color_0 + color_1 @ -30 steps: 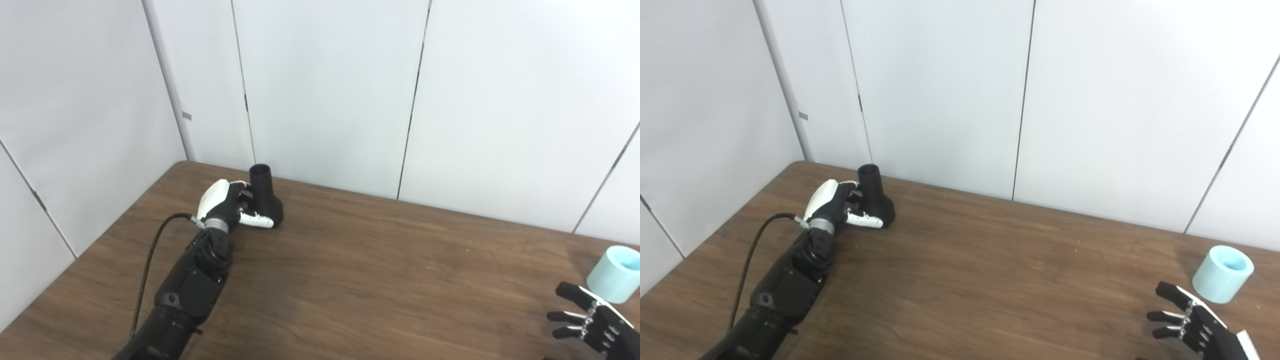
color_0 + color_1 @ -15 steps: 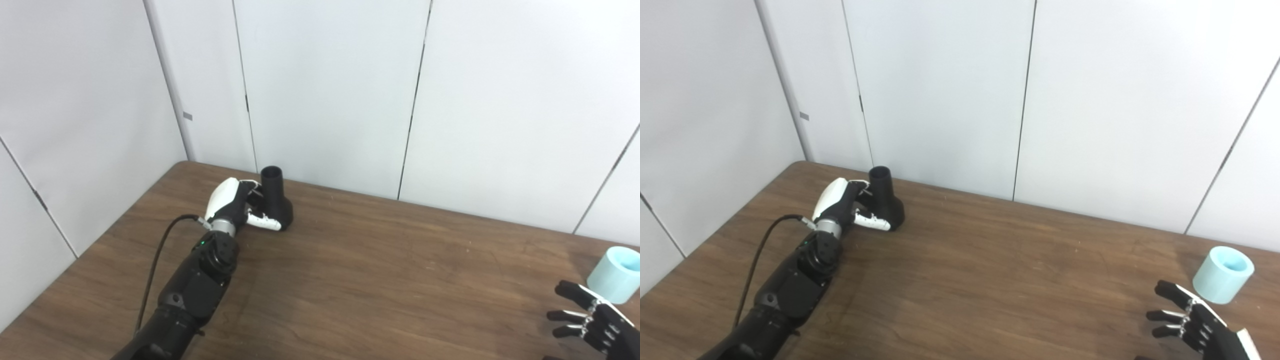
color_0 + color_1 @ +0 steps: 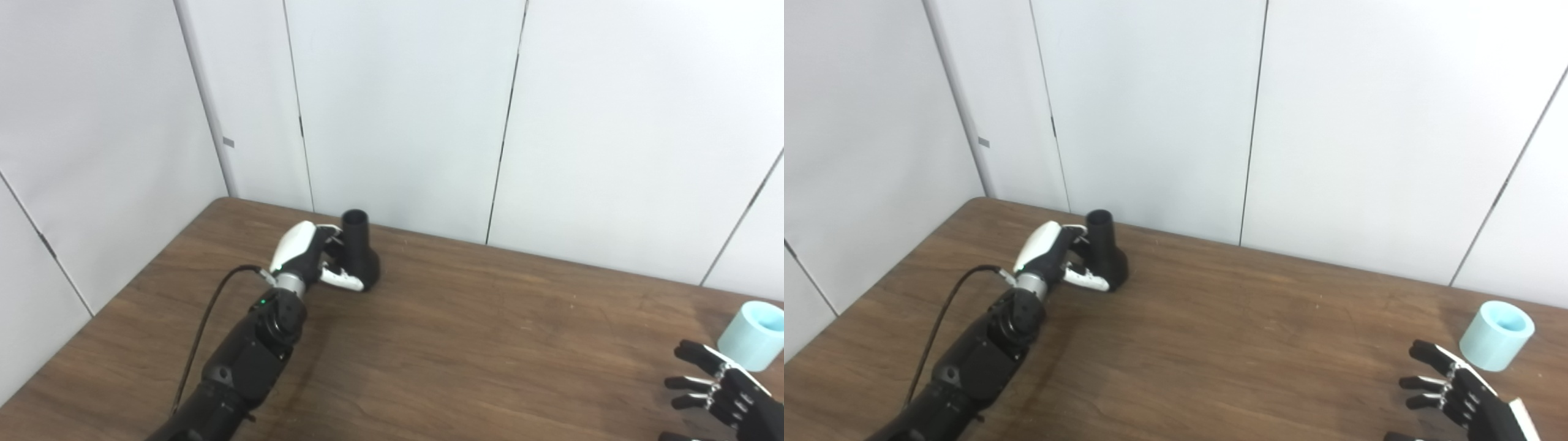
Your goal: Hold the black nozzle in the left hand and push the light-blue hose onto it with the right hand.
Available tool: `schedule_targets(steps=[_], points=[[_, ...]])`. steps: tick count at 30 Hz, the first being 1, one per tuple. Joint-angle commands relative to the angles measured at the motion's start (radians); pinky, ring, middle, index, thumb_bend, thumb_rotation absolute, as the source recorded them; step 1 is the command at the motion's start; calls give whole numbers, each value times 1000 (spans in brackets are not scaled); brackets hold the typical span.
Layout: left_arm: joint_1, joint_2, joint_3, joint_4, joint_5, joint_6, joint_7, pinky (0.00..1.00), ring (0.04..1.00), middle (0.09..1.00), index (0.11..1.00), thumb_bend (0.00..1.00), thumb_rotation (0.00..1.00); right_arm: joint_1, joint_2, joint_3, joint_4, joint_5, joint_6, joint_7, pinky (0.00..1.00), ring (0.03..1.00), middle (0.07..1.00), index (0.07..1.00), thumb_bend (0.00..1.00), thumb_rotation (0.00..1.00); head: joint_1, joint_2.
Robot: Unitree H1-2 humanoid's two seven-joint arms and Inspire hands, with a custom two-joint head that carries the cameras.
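The black nozzle (image 3: 360, 251) stands upright on the wooden table (image 3: 465, 343), narrow open mouth up, wide base down, close to the table's far edge by the white wall panels (image 3: 398, 110). The left hand (image 3: 309, 257) is right on it: fingers curled round the neck from the left, white-tipped thumb (image 3: 346, 281) laid across the flared base in front, so that's a grip on the nozzle. A black cable (image 3: 208, 318) loops from the wrist down along the left forearm.

Well to the right of the nozzle, near the table's right end, sits the light-blue hose (image 3: 1497, 335), a short pale tube on its end, slightly tilted, hollow top showing. The right hand (image 3: 1451, 395) is just in front of the hose and a little left of it, not touching. Its dark fingers are spread apart, pointing left, and there's nothing in them.
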Motion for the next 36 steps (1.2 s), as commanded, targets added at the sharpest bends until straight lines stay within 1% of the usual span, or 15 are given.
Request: schedule_targets(steps=[1,3,5,6,7,10,14,18,21,25,30,31,36], points=[[22,-22,-39,-23,3,-29,-53,1000,656,466,503,525,0,-36,-1,-6,-45,8,20,-11,557,659,825,807,801,142,-3,1],[31,-25,-48,-49,0,-46,-61,1000,638,465,502,525,0,-33,5,-8,-73,1,71,-21,575,660,823,805,809,158,-12,5],[36,-27,-61,-70,-1,-72,-72,1000,620,458,505,524,0,-34,12,-10,-100,-7,129,-34,592,659,820,803,820,175,-29,20],[38,-28,-67,-76,0,-84,-76,1000,620,454,507,524,0,-36,16,-10,-107,-10,146,-39,595,657,819,801,825,181,-41,21],[40,-31,-76,-78,2,-98,-81,1000,621,452,508,524,0,-38,21,-9,-108,-11,150,-42,596,656,818,799,827,185,-56,25],[52,-43,-113,-95,18,-122,-98,1000,624,447,511,523,0,-44,28,-6,-88,-18,99,-45,595,660,823,803,807,171,-71,29],[61,-48,-138,-111,17,-138,-121,1000,628,447,514,523,0,-46,33,0,-91,-41,78,-50,597,661,823,806,788,181,-94,39],[77,-53,-166,-188,14,-143,-168,1000,632,456,507,523,0,-50,44,11,-116,-66,91,-61,595,663,826,809,767,194,-137,57],[79,-56,-173,-216,12,-147,-188,1000,633,464,501,524,0,-53,51,16,-125,-75,95,-66,587,660,826,809,754,192,-146,65],[80,-71,-190,-255,1,-171,-225,1000,630,472,494,525,0,-62,64,18,-133,-73,98,-70,566,657,827,814,731,169,-176,79],[85,-98,-213,-275,1,-191,-251,1000,629,491,483,524,0,-65,70,18,-151,-80,111,-75,562,653,821,813,723,170,-203,91],[88,-103,-217,-274,4,-196,-252,1000,628,493,482,524,0,-64,72,19,-156,-84,116,-78,556,653,821,812,723,171,-211,98],[93,-122,-244,-258,36,-219,-253,1000,627,502,476,523,0,-63,76,22,-173,-95,134,-81,541,656,821,810,691,182,-224,107]])
